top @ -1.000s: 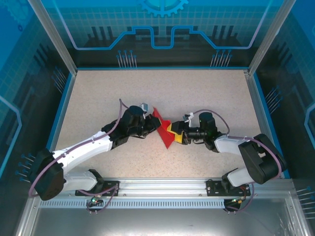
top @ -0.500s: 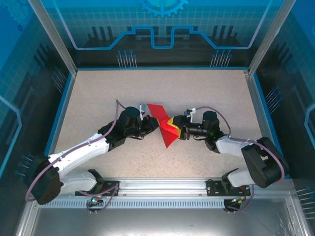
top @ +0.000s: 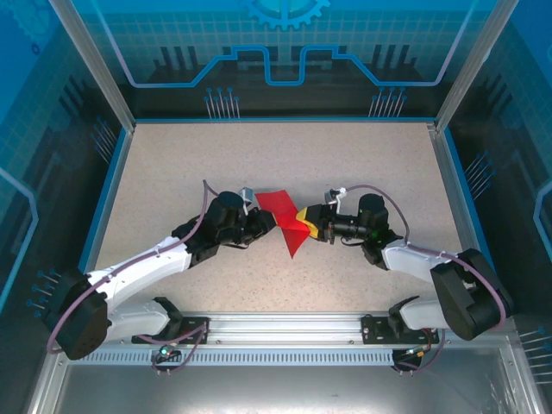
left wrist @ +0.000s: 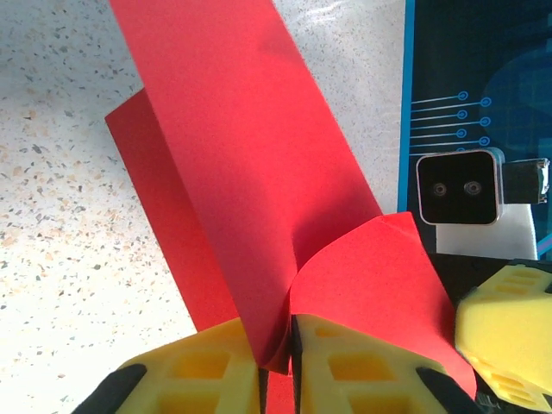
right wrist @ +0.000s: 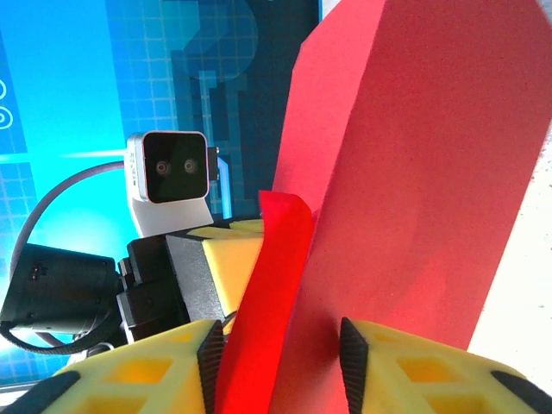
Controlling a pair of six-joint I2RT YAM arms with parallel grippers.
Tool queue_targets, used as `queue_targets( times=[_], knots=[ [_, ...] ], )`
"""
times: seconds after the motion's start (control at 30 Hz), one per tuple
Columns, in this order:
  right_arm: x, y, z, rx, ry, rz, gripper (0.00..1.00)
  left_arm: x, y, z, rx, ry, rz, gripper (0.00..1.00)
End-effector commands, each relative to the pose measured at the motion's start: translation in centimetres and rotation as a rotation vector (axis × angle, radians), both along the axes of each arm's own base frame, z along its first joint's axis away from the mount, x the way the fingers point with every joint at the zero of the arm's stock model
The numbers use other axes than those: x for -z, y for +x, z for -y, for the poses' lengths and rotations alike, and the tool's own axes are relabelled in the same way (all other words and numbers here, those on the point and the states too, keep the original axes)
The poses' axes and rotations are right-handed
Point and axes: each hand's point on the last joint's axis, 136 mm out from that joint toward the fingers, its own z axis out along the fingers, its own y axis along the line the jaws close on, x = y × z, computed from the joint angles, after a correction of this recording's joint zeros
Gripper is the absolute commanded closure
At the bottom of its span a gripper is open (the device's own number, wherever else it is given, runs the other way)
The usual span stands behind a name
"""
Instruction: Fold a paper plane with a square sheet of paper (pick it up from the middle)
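Red paper (top: 283, 211) is held up above the middle of the table (top: 216, 155), partly folded, point toward the near edge, between both arms; left pincer (left wrist: 276, 345) is clamped on a fold, fingers nearly together; right pincer (right wrist: 280, 345) straddles the opposite side, fingers against paper, though I can't tell if it's really gripping

Robot test cell in a lab, speckled beige table (top: 259, 155) edged in blue, aluminium frame posts (top: 90, 60), translucent blue wall panels (top: 285, 43) printed with circuit and gear graphics, slotted metal rail (top: 285, 326) carrying cabled left arm (top: 147, 263) and right arm (top: 431, 259)
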Motion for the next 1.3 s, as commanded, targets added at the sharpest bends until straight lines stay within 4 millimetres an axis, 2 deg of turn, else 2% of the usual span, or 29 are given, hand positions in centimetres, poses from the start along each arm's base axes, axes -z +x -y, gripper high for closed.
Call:
queue_targets(
  times=[0.0,0.37,0.53,0.63,0.7,0.87,1.0,1.17,1.27],
  knots=[
    [-0.4,0.0,0.3,-0.006,-0.015,0.030,0.61,-0.4,-0.2,-0.1,0.012,-0.031,0.009,0.82],
    [0.3,-0.2,0.6,-0.014,-0.092,0.054,0.81,0.9,-0.5,-0.3,0.023,-0.008,-0.016,0.76],
    [0.8,-0.6,1.3,-0.026,-0.217,0.097,0.90,0.7,-0.5,-0.7,0.028,0.004,-0.019,0.69],
    [1.6,-0.8,2.2,-0.038,-0.342,0.131,0.94,0.4,-0.4,-1.0,0.033,0.024,-0.013,0.60],
    [2.0,-0.7,3.3,-0.036,-0.473,0.185,0.96,0.0,-0.3,-1.4,0.035,0.037,-0.010,0.53],
    [3.4,-0.1,8.2,-0.012,-0.930,0.306,1.00,-1.5,0.1,-2.6,0.049,0.077,0.008,0.36],
    [3.5,0.7,11.7,0.033,-1.254,0.382,1.00,-2.3,0.6,-3.2,0.070,0.089,0.008,0.30],
    [1.6,1.9,13.4,0.090,-1.642,0.516,1.00,-2.9,1.6,-4.5,0.069,0.111,0.008,0.27],
    [1.7,2.0,12.0,0.056,-1.801,0.585,1.00,-3.1,2.2,-5.5,0.055,0.111,0.005,0.27]
  ],
)
